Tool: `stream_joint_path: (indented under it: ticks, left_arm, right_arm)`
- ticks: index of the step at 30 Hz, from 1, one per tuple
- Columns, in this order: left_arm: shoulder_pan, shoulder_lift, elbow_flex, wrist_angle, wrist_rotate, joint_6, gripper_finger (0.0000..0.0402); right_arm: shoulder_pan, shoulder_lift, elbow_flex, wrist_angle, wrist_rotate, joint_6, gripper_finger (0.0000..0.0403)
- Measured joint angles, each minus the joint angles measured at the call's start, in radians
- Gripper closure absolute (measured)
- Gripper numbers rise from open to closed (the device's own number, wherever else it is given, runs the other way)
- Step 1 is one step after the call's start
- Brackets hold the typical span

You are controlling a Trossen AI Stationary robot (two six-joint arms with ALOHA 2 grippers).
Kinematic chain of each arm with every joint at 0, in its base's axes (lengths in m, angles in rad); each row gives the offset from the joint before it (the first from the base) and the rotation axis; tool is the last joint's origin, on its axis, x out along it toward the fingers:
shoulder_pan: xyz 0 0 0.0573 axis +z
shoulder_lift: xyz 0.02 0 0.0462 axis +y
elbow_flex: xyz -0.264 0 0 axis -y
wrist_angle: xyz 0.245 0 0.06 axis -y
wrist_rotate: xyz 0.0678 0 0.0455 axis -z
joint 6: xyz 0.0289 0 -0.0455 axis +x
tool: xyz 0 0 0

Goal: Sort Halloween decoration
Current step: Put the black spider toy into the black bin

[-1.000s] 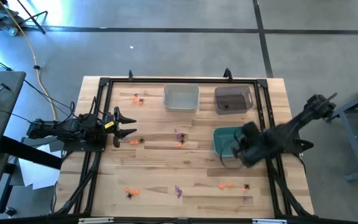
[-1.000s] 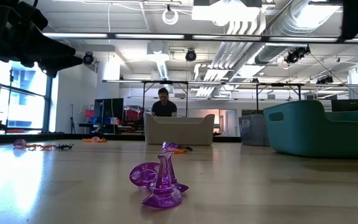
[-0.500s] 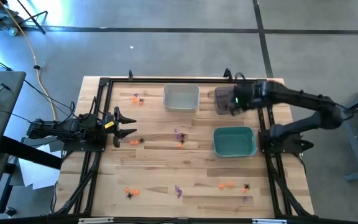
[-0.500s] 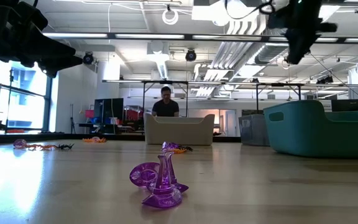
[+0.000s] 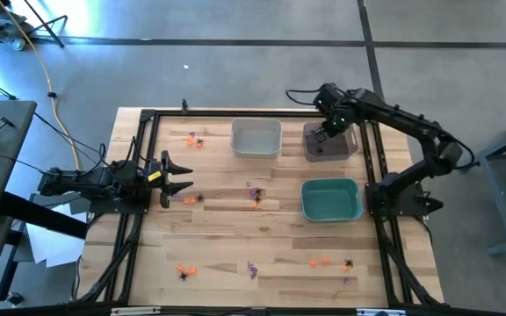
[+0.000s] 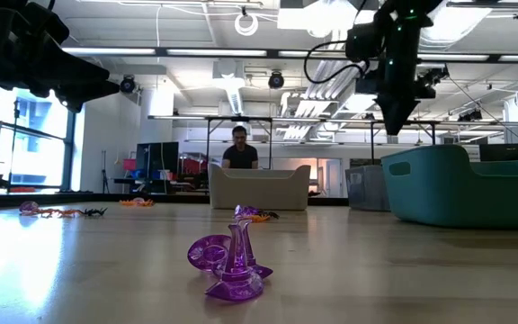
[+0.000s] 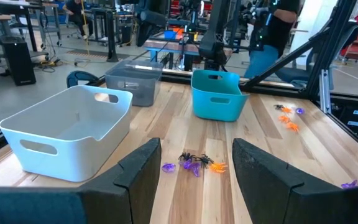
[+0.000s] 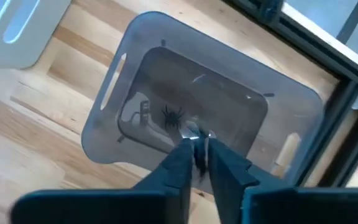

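Tiny orange, purple and black Halloween trinkets lie scattered on the wooden table: by the far left [image 5: 193,138], in the middle [image 5: 253,195], near the front left [image 5: 184,271] and the front right [image 5: 323,261]. A purple one [image 6: 232,265] stands close to the low camera. My right gripper [image 5: 323,132] hangs over the dark grey bin [image 5: 330,140], pointing steeply down, its fingertips [image 8: 199,135] a narrow gap apart. A black spider [image 8: 173,115] shows inside that bin, apart from the fingers. My left gripper [image 5: 178,175] waits open at the table's left side, level.
A white bin [image 5: 256,138] stands left of the dark one at the far edge; a teal bin [image 5: 331,199] sits nearer, at the right. A black frame [image 5: 148,118] runs round the table. A person [image 6: 239,148] stands in the room beyond.
My right gripper has swung from above the teal bin toward the table's far edge and now hangs over the dark grey bin, a little lower than half a second ago. The trinkets on the table have not moved.
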Motion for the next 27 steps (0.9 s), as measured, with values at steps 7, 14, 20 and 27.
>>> stream_joint_path:
  ticks: [7,14,20,27]
  left_arm:
    - [0.000,0.000,0.000,0.000,0.000,0.000,0.0216]
    - [0.000,0.000,0.000,0.000,0.000,0.000,0.0216]
    - [0.000,0.000,0.000,0.000,0.000,0.000,0.0216]
    - [0.000,0.000,0.000,0.000,0.000,0.000,0.0216]
  right_arm:
    - [0.000,0.013,0.000,-0.007,-0.008,0.002,0.0276]
    - [0.065,-0.069,0.000,-0.078,0.000,0.060,0.0269]
    - [0.282,-0.185,0.000,-0.197,0.002,0.265,0.0284]
    - [0.717,-0.229,0.000,-0.230,0.002,0.708,0.0286]
